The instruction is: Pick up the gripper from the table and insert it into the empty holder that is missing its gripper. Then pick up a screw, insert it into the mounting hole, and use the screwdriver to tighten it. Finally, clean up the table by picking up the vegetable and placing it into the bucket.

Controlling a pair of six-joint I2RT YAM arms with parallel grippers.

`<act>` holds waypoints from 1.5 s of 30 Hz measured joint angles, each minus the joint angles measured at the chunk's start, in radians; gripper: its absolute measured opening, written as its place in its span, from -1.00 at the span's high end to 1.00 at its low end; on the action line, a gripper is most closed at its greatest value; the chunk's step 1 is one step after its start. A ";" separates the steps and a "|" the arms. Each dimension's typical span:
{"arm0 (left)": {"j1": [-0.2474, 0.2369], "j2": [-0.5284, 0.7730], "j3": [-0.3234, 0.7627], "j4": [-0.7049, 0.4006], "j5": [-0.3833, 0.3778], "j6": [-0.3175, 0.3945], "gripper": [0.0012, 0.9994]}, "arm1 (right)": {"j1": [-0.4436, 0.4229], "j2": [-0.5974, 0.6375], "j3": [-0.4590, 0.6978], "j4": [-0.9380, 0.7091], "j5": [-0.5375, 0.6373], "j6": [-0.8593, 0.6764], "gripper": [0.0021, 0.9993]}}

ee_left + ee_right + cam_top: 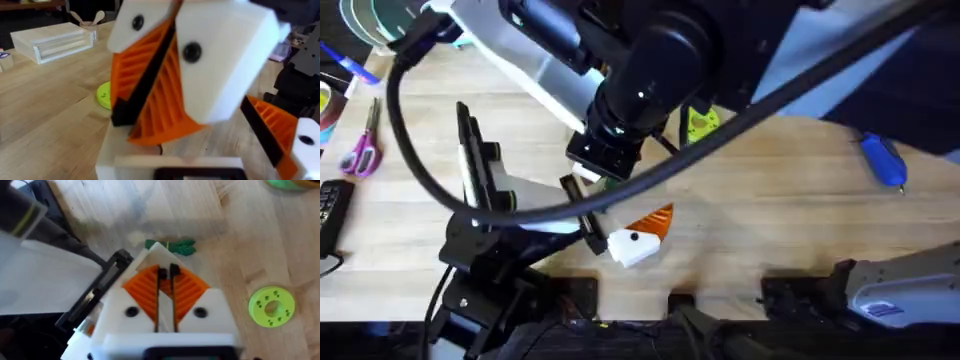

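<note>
Hovering just beside vegetable (172, 246), right tool (166, 275) closed on a gripper finger; vegetable lies on counter (770, 200), not yet in bucket, so cleanup likely left. Screwdriver (883, 160) lies far right. Left tool (642, 236) mid-counter, open or closed cannot tell; mounting steps unverifiable

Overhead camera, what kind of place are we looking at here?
Probably a robotics lab workbench: a wooden table with scissors, a blue screwdriver and a white-and-orange finger mounted on the left of two robot arms.
</note>
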 joint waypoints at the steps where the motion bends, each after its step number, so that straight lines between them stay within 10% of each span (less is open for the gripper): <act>1: 0.000 0.000 0.000 0.000 0.000 0.000 -0.99 | 0.000 0.000 0.000 0.000 0.001 -0.004 0.56; 7: 0.000 0.000 0.000 0.001 0.000 0.001 -0.99 | -0.024 -0.019 0.000 -0.004 0.033 -0.003 -0.92; 21: 0.000 0.000 0.000 0.001 0.000 0.004 -0.99 | -0.252 -0.311 0.009 -0.163 0.006 -0.003 -0.97; 36: 0.000 0.000 0.000 0.001 0.001 0.004 -0.99 | -1.025 -0.599 0.016 -0.320 0.007 -0.003 -0.98; 45: 0.000 0.000 0.000 0.000 0.000 0.005 -0.99 | -1.275 -0.591 0.016 -0.289 0.006 -0.081 -0.98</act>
